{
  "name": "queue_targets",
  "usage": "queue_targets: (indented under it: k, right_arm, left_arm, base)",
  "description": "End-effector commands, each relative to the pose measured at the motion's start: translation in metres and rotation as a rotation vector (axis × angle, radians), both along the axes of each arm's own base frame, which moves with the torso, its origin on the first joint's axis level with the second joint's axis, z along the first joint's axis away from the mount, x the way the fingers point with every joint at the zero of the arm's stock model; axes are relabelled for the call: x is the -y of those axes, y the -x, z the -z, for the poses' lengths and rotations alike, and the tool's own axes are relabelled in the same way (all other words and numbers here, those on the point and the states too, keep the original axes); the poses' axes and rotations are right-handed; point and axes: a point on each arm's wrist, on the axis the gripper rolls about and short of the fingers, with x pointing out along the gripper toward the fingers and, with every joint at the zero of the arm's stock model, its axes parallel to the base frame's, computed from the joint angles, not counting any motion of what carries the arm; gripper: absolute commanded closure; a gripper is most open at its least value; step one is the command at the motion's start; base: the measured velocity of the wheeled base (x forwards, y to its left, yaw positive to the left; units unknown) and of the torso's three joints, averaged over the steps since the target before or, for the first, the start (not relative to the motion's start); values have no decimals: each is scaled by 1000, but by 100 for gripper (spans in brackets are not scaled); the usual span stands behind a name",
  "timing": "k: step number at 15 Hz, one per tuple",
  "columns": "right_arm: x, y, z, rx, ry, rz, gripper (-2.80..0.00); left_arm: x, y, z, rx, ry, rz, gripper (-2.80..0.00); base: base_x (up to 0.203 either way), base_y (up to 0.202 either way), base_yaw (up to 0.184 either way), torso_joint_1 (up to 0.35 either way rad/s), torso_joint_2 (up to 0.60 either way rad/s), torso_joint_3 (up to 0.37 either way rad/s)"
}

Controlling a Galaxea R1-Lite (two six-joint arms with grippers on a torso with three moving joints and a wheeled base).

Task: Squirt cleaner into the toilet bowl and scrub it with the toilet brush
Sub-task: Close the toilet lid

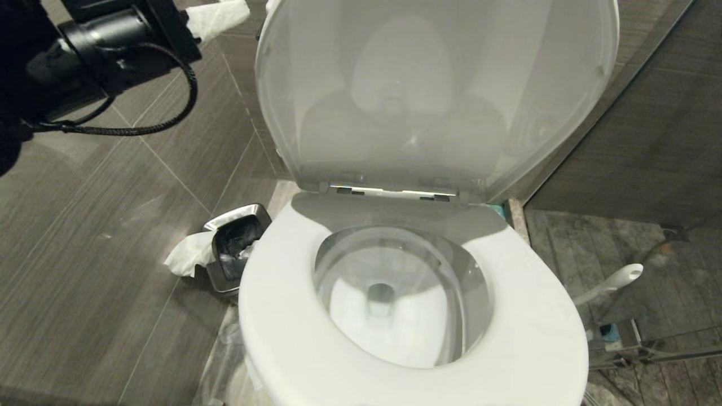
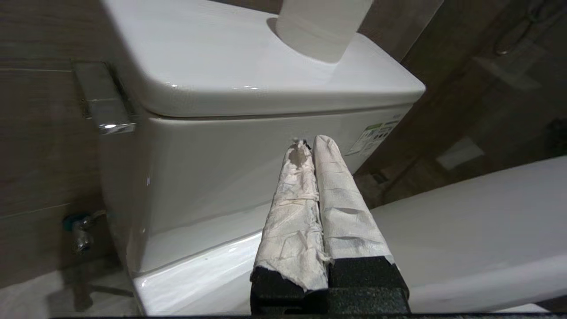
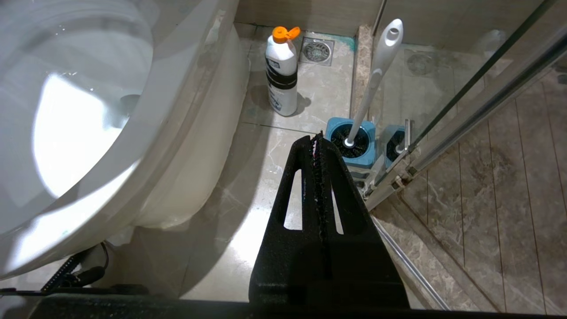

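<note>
The cleaner point(image 3: 281, 73) — a rounded white plastic bottle with an orange flip cap and a dark band on its label, print too small to read — stands on the glossy stone floor beside the toilet bowl point(image 1: 395, 293), whose smooth white seat is down and lid raised. Near it, the toilet brush point(image 3: 376, 75) stands in its square blue holder point(image 3: 352, 141) against the glass shower door point(image 3: 478, 88). The left gripper point(image 2: 313, 144), fingers paper-wrapped and pressed together, hangs before the ceramic tank point(image 2: 266, 146). The right gripper point(image 3: 319, 137) hangs over the floor, black fingers closed — empty.
</note>
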Motion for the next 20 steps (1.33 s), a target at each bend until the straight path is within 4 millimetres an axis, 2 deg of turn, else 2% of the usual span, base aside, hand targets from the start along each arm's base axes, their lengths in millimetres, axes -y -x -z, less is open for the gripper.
queue_targets:
  k: [1, 3, 6, 12, 16, 20]
  right_arm:
    - [0, 0, 0, -1, 0, -1, 0]
    - [0, 0, 0, -1, 0, -1, 0]
    - [0, 0, 0, 0, 0, -1, 0]
    - [0, 0, 0, 0, 0, -1, 0]
    - [0, 0, 0, 0, 0, -1, 0]
    - [0, 0, 0, -1, 0, -1, 0]
  left_arm:
    - [-28, 31, -15, -18, 29, -71, 0]
    - [-48, 40, -6, -138, 18, -177, 0]
    - [-54, 43, 3, -196, -27, -397, 0]
    - [-55, 99, 7, -257, -271, -426, 0]
    - [-57, 99, 9, -257, -329, -512, 0]
    - [-57, 94, 12, -268, -336, -524, 0]
  base:
    - [0, 0, 0, 0, 0, 0]
    - [0, 0, 0, 0, 0, 0]
    - [0, 0, 0, 0, 0, 0]
    - [0, 0, 0, 0, 0, 0]
    - [0, 0, 0, 0, 0, 0]
    - [0, 0, 0, -1, 2, 15]
